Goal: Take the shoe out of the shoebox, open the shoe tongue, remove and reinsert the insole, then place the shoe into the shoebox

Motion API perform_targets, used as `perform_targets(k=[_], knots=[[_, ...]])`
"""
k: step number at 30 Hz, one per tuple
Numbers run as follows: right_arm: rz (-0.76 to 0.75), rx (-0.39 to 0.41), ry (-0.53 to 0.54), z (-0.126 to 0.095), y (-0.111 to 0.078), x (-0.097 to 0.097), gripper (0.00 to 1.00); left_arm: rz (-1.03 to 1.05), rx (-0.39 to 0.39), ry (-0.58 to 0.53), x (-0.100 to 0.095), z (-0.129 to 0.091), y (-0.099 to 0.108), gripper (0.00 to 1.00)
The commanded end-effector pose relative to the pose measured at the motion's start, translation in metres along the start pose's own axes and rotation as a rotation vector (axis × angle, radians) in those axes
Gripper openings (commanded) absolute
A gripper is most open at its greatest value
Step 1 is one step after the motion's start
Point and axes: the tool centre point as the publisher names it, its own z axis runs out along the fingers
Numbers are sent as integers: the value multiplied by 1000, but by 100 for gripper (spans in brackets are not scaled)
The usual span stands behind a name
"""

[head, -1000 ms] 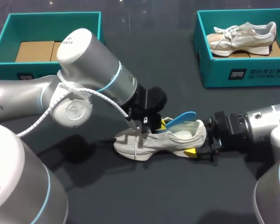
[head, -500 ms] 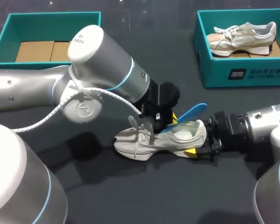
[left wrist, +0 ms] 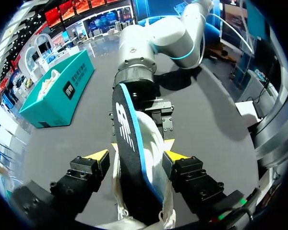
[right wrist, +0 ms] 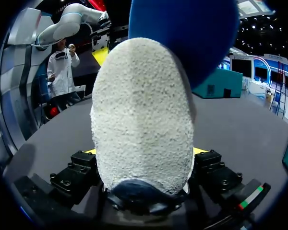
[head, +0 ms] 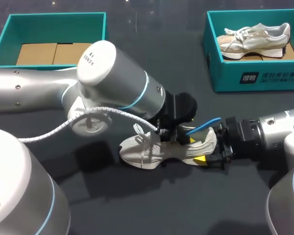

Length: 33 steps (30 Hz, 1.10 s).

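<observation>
The off-white shoe (head: 154, 149) stands on the dark table with its toe to the left. My right gripper (head: 209, 147) is shut on its heel (right wrist: 141, 120), with a finger pressed against each side. A blue insole (head: 205, 125) with a black top side sticks up at a slant out of the shoe's opening. My left gripper (head: 183, 134) hovers over the opening. Its yellow-tipped fingers (left wrist: 100, 155) are open on either side of the insole and do not clamp it.
A teal shoebox (head: 255, 76) holding a second, beige shoe (head: 257, 36) sits at the back right. Another teal box (head: 54, 17), with cardboard inside, is at the back left. My left arm's large elbow (head: 103, 73) looms over the table's middle.
My left arm moved right along the shoe toward the heel. The insole tipped lower into the shoe. The left fingers, shut on the insole before, have spread apart. My right gripper stayed put.
</observation>
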Motion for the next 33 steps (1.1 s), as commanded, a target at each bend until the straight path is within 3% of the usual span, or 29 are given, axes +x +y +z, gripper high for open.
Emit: perform_targets(k=[1, 10, 17, 33], knots=[[0, 3, -1, 1, 0, 2, 0, 9, 40, -17, 5, 1, 3, 75], [0, 3, -1, 1, 0, 2, 0, 18, 62, -73, 7, 10, -12, 65], [0, 3, -1, 1, 0, 2, 0, 2, 65, -101, 6, 20, -12, 54], [0, 3, -1, 1, 0, 2, 0, -42, 75, -97, -7, 32, -10, 44]])
